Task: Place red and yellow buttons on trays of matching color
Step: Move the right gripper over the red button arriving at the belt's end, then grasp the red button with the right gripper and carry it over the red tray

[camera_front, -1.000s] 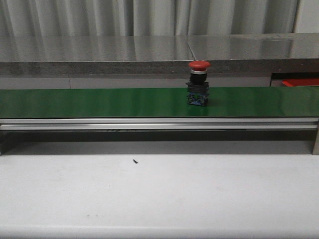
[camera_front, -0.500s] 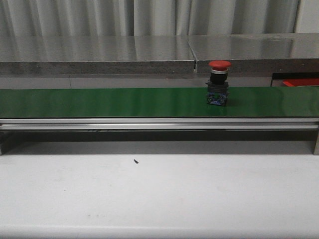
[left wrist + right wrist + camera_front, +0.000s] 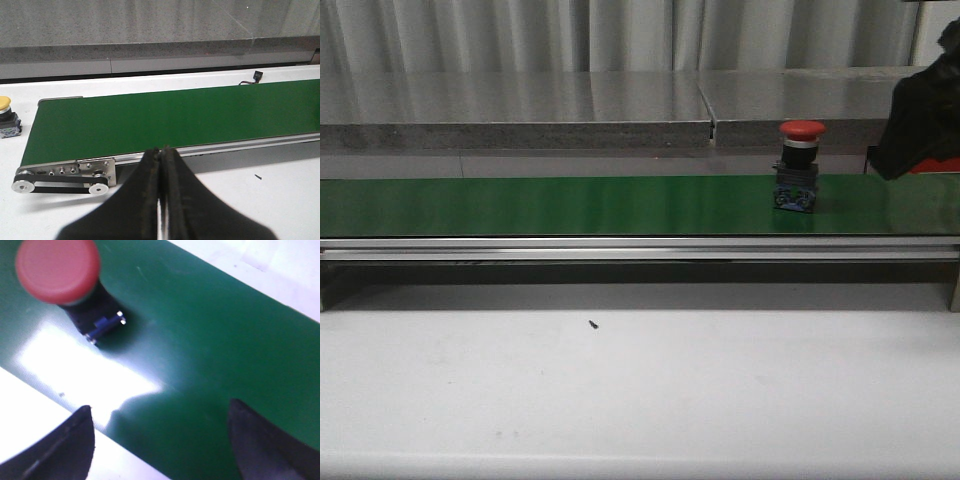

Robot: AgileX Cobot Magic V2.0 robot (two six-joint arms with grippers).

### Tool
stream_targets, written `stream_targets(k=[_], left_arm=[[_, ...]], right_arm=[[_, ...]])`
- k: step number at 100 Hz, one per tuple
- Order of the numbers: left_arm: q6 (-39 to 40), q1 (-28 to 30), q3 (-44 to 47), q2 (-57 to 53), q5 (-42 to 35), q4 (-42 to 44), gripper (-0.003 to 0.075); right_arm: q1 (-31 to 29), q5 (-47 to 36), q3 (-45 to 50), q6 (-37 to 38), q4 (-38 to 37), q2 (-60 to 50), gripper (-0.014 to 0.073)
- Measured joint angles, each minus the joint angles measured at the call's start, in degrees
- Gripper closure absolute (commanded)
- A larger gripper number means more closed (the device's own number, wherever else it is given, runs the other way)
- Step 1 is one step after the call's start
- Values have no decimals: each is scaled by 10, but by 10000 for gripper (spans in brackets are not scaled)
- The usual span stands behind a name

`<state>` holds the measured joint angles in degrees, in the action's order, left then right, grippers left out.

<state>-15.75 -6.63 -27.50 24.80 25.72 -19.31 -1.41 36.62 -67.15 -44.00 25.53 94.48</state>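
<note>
The green conveyor belt (image 3: 570, 205) spans the whole front view, with the white table (image 3: 640, 390) before it and a steel counter (image 3: 520, 100) behind. A red button (image 3: 800, 168) stands upright on the belt toward the robot's right, and the right arm (image 3: 923, 115) looms just beside it at the frame's edge, partly covering what looks like a red tray (image 3: 938, 165). The right gripper (image 3: 162, 440) hangs over the belt with its fingers spread wide and nothing between them, the button off to one side of the gap. The risk is timing: if the belt carries the button on, a late closure could miss it or clip the cap and topple it. The left gripper (image 3: 161, 200) is pressed together and empty, and a yellow button (image 3: 7, 118) sits on the table just off the belt's end near the roller (image 3: 22, 186). A small dark speck (image 3: 592, 323) lies on the table, out of the way
</note>
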Motion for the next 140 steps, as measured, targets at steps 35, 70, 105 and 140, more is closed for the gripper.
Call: stream_targets(k=[35, 70, 105, 140], left_arm=[[0, 0, 0, 0, 0, 0, 739], [0, 0, 0, 0, 0, 0, 739], [0, 0, 0, 0, 0, 0, 739], [0, 0, 0, 0, 0, 0, 739]], right_arm=[[31, 19, -82, -1, 9, 70, 45], [25, 42, -107, -1, 11, 83, 417], [-94, 89, -191, 60, 11, 83, 418], [-283, 57, -232, 95, 11, 99, 418]])
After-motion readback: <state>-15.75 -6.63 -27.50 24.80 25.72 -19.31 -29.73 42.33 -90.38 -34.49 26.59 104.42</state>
